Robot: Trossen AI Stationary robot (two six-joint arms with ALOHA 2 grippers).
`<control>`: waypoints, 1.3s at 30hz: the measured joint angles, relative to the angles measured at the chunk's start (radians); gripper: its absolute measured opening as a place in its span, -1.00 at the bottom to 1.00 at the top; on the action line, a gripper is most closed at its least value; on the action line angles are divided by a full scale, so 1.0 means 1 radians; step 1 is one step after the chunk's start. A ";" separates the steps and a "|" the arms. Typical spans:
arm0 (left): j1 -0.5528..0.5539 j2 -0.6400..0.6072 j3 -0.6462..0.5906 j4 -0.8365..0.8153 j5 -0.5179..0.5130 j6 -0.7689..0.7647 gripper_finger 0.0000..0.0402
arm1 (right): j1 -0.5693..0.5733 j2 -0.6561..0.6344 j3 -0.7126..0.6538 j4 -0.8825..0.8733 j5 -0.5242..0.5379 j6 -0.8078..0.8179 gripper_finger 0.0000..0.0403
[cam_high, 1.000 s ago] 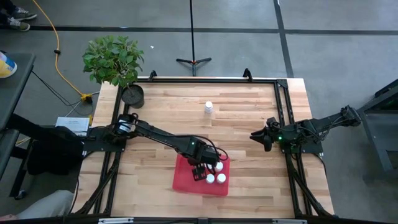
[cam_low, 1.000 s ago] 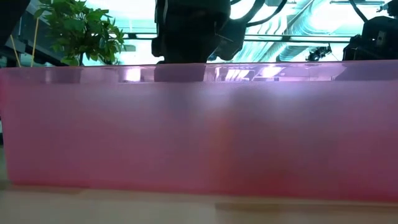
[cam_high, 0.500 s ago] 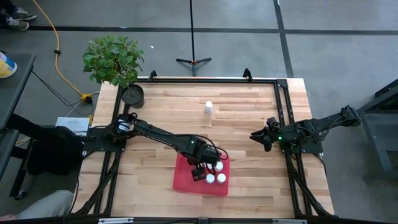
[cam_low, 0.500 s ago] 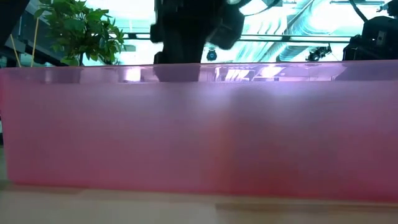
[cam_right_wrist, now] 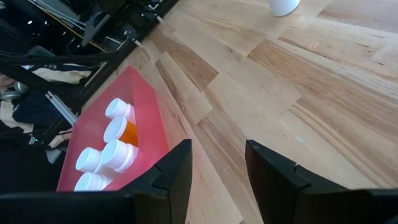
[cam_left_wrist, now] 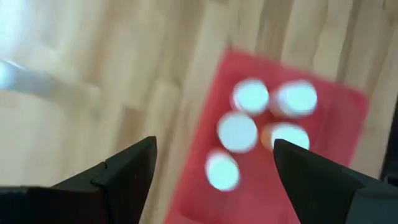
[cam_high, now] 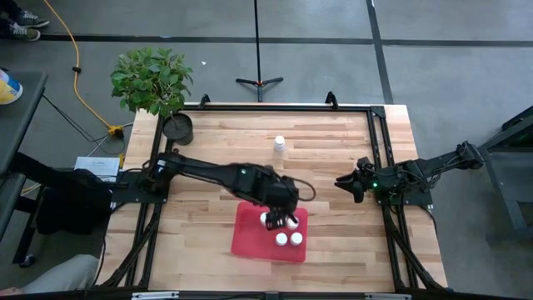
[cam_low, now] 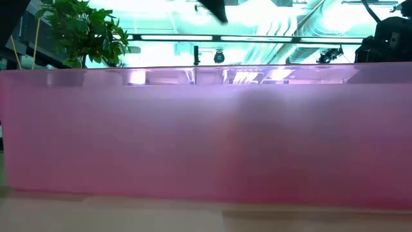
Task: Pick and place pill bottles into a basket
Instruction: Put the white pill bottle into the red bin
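The high view is bright and even, w/ soft small shadows under the arms. The low view is filled by the basket, very blurry, w/ glary ceiling lights behind. The left wrist view is smeared; 5 pill bottles look like fuzzy white blobs. The right wrist view is sharp.

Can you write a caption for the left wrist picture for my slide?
The open left gripper hangs empty above five white-capped pill bottles standing in the red basket.
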 joint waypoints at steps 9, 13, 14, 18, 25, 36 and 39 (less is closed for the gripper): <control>0.019 -0.159 0.030 -0.025 -0.342 -0.005 0.77 | 0.000 0.002 0.000 0.000 -0.011 0.000 -0.30; 0.047 -0.236 0.030 -0.008 -0.493 -0.030 0.77 | 0.000 0.013 0.000 -0.001 -0.008 -0.002 -0.30; 0.054 -0.254 0.030 -0.002 -0.524 -0.033 0.77 | 0.000 0.014 0.000 -0.002 -0.008 -0.002 -0.30; 0.113 -0.310 0.030 0.026 -0.618 -0.051 0.77 | 0.000 0.030 0.000 0.000 -0.004 -0.003 -0.30; 0.274 -0.362 0.030 0.196 -0.580 -0.057 0.77 | 0.000 0.034 0.000 0.000 -0.004 -0.002 -0.30; 0.544 -0.348 0.029 0.451 -0.260 0.030 0.77 | 0.000 0.034 0.000 0.002 -0.007 0.000 -0.30; 0.611 -0.330 0.030 0.473 -0.149 0.030 0.77 | 0.000 0.034 0.000 0.002 -0.007 0.000 -0.30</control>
